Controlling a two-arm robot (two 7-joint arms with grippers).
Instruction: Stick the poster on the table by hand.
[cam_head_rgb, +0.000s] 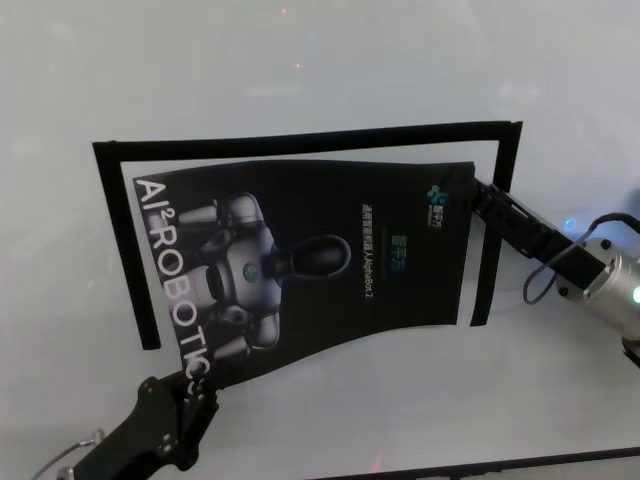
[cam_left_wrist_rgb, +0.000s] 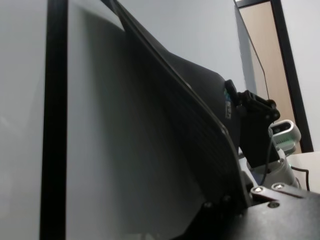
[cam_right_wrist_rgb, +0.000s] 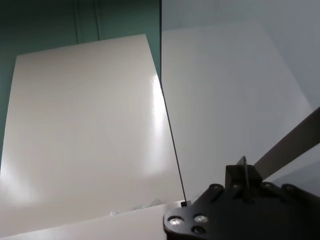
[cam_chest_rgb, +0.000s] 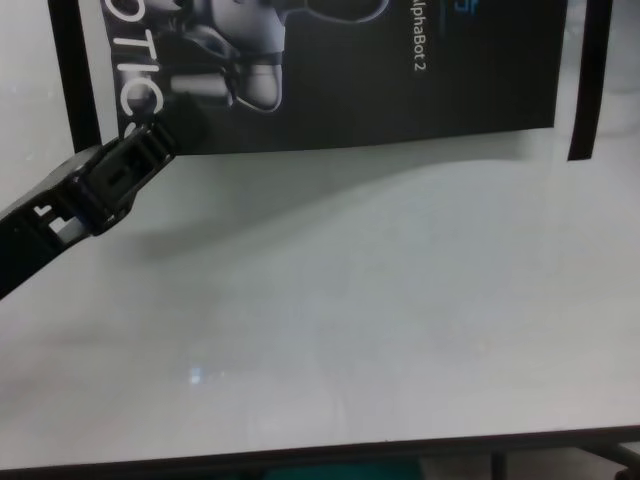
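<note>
The poster is a black sheet with a grey robot picture and white lettering. It hangs bowed just above the white table and casts a shadow beneath it. My left hand is shut on its near left corner, also seen in the chest view as the left gripper at the poster. My right gripper is shut on the poster's far right corner. The left wrist view shows the poster edge-on, with the right gripper beyond it.
Narrow black strips mark a frame on the table: one along the far side, one at the left, one at the right. The table's dark near edge runs close below my arms.
</note>
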